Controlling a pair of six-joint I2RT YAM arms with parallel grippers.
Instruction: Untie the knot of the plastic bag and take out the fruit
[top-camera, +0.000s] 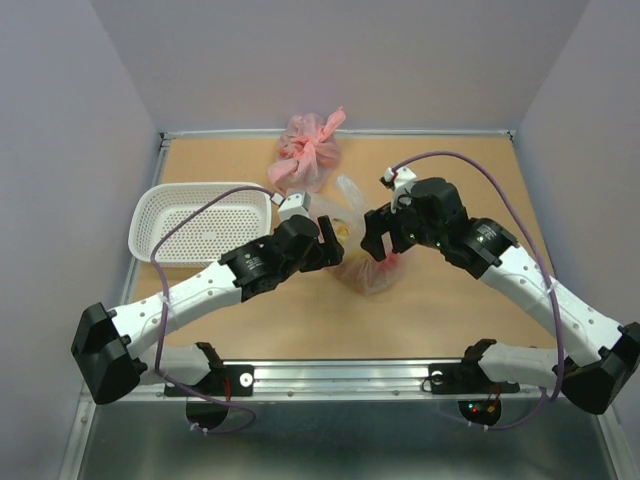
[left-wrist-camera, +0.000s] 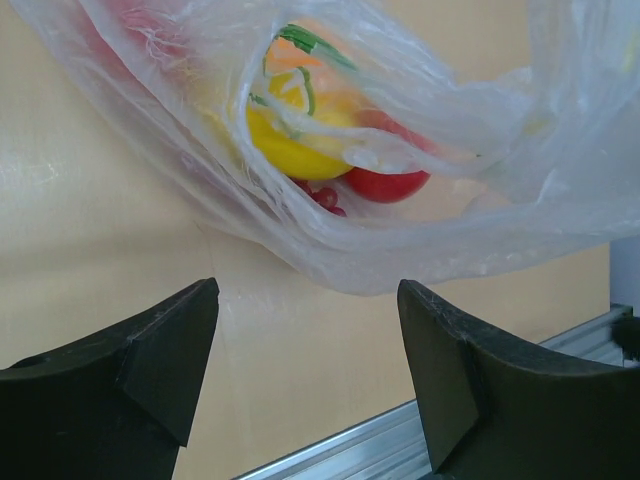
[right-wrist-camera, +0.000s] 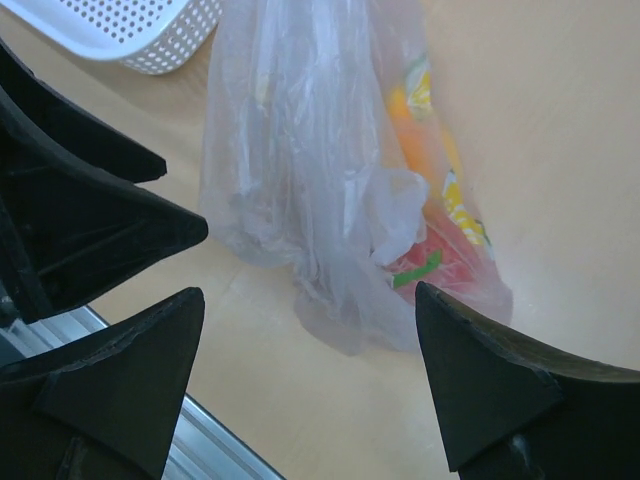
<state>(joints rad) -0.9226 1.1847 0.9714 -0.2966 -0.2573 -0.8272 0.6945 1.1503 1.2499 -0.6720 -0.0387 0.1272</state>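
The clear plastic bag (top-camera: 366, 262) lies in the middle of the table with fruit inside. A loose clear ear (top-camera: 350, 192) sticks up at its far end; I cannot make out the knot. My left gripper (top-camera: 331, 246) is open just left of the bag, my right gripper (top-camera: 377, 240) open over its right side. In the left wrist view the open gripper (left-wrist-camera: 310, 345) is empty below the bag (left-wrist-camera: 470, 190), with a yellow mango (left-wrist-camera: 290, 152), a red fruit (left-wrist-camera: 388, 184) and grapes (left-wrist-camera: 322, 197) inside. In the right wrist view the open gripper (right-wrist-camera: 310, 350) is empty near the bag (right-wrist-camera: 290, 190), with an orange fruit (right-wrist-camera: 420, 140) and a red fruit (right-wrist-camera: 445, 262).
A white perforated basket (top-camera: 200, 222) stands left of the bag and shows in the right wrist view (right-wrist-camera: 130, 30). A pink tied bag (top-camera: 308, 152) lies at the back. The left gripper's fingers (right-wrist-camera: 100, 230) reach in from the left. A metal rail (top-camera: 340, 378) runs along the near edge.
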